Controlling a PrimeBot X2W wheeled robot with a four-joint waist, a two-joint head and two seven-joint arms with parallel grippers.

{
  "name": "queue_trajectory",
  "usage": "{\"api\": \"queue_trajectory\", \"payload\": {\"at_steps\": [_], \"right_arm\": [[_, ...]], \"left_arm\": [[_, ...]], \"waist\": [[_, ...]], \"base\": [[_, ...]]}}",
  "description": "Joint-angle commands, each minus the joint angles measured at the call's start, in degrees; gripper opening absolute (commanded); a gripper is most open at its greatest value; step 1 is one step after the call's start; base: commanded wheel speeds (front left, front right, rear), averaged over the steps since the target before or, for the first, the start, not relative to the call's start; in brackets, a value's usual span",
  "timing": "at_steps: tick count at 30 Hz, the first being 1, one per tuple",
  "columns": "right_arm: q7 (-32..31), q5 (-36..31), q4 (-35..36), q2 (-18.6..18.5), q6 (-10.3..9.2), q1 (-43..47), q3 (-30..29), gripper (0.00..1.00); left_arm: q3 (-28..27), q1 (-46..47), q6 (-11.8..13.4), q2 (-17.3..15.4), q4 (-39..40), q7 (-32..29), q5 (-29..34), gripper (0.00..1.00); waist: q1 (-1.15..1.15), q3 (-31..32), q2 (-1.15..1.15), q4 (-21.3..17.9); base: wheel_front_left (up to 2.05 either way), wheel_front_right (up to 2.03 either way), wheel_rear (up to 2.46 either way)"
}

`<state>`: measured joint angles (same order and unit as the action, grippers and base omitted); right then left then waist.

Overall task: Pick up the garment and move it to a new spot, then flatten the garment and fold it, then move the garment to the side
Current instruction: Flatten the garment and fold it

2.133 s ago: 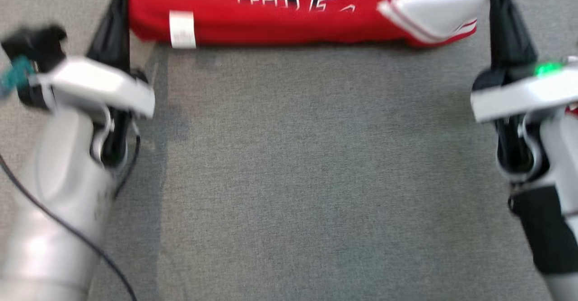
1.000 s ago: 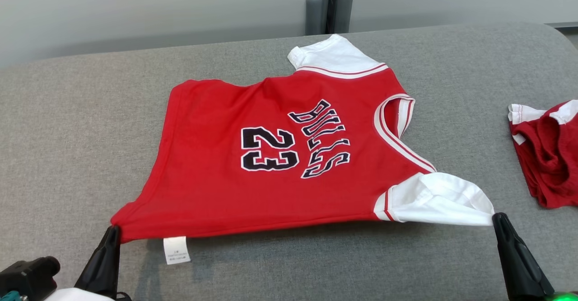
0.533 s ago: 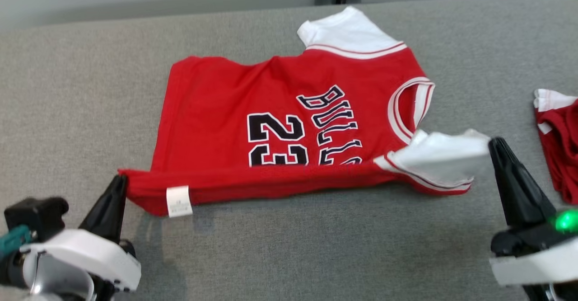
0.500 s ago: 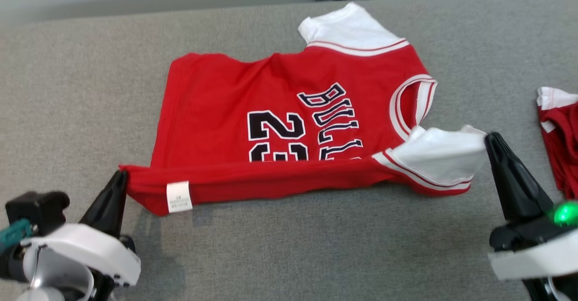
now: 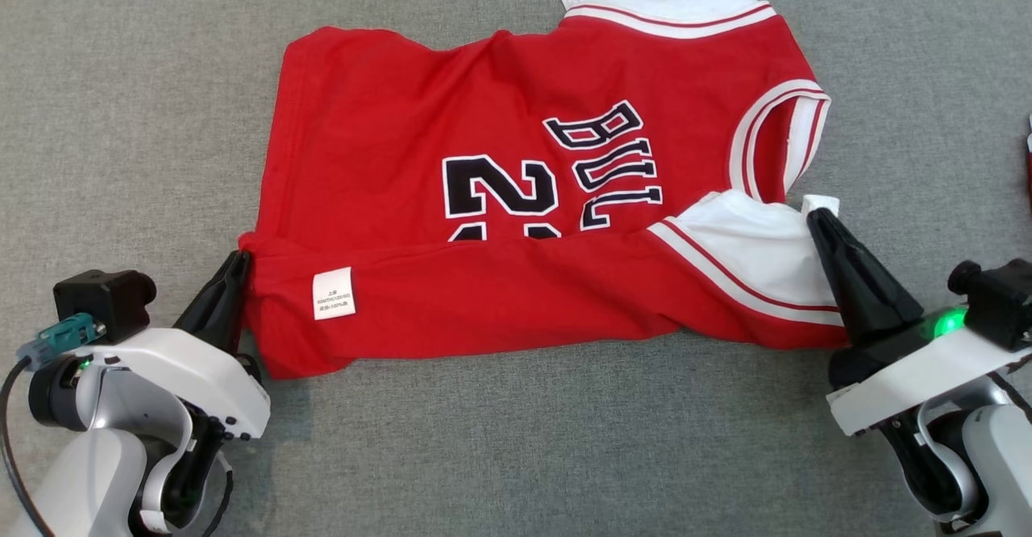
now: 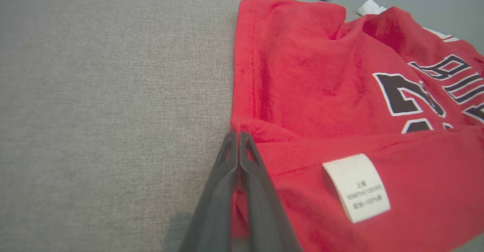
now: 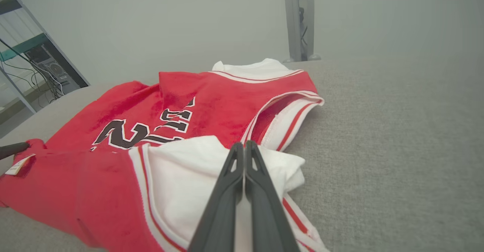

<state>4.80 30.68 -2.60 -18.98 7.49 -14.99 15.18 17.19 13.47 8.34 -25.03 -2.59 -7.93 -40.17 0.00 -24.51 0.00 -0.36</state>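
**Left gripper** [image 5: 239,261]: jaws pinched tight on the hem corner of the red knit jersey with white sleeves and black lettering [image 5: 451,118], just beside its white rectangular care label [image 5: 333,293].

**Right gripper** [image 5: 816,218]: jaws pinched tight on the near white sleeve [image 5: 750,239], well apart from the label, at the other end of the same turned-over edge.

**Garment:** spread on the grey woven upholstery [image 5: 516,440]. The label edge is folded over onto the front (lower half of the 23 is covered).

**Judgement:** relocation and flattening appear done, and fold 1 is in progress.

**Outstanding:** laying this fold down, release, any further fold, and transfer to the side.
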Motion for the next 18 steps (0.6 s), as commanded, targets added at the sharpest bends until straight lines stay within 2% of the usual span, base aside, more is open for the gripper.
{"api": "queue_trajectory", "payload": {"at_steps": [1,8,9,10,11,12,13,18], "right_arm": [[1.0,0.7,-1.4,-0.2,0.01,-0.5,0.2,0.00],[3.8,2.7,-5.7,0.5,0.01,0.1,1.1,0.00],[4.5,2.8,-6.0,0.6,0.01,-0.1,1.1,0.00],[5.0,2.9,-6.4,0.7,0.01,-0.4,1.0,0.00],[5.6,3.1,-6.5,0.9,0.01,-0.7,1.1,0.15],[6.1,3.3,-6.4,1.2,0.01,-0.9,1.0,0.61],[6.6,3.2,-6.4,1.3,0.01,-1.1,0.7,1.00],[8.8,0.8,-4.1,2.4,0.01,-0.1,-3.2,1.00]], "left_arm": [[0.0,1.3,-0.5,0.0,-1.1,0.7,0.3,0.00],[0.0,2.6,-1.6,1.1,-5.1,3.0,-0.1,0.00],[-0.1,2.6,-1.8,1.2,-5.5,3.4,-0.2,0.11],[-0.3,2.7,-1.7,1.4,-5.9,4.1,-0.2,0.48],[-0.4,2.6,-1.8,1.5,-6.1,4.7,-0.1,0.94],[-0.6,2.6,-2.0,1.8,-6.1,5.6,-0.4,1.00],[-0.9,2.4,-1.9,2.1,-6.1,6.5,-0.4,1.00],[-3.4,0.9,0.1,3.8,-3.7,13.3,0.2,1.00]], "waist": [[0.00,-0.1,0.00,0.1],[0.00,0.3,0.00,0.0],[0.00,0.4,0.00,-0.1],[0.00,0.6,0.00,-0.2],[0.00,0.8,0.00,-0.3],[0.00,1.1,0.00,-0.4],[0.00,1.4,0.00,-0.5],[0.00,3.4,0.00,-0.6]], "base": [[0.00,0.00,0.00],[0.00,0.00,0.00],[0.00,0.00,0.00],[0.00,0.00,0.00],[0.00,0.00,0.00],[0.00,0.00,0.00],[0.00,0.00,0.00],[0.00,0.00,0.00]]}}
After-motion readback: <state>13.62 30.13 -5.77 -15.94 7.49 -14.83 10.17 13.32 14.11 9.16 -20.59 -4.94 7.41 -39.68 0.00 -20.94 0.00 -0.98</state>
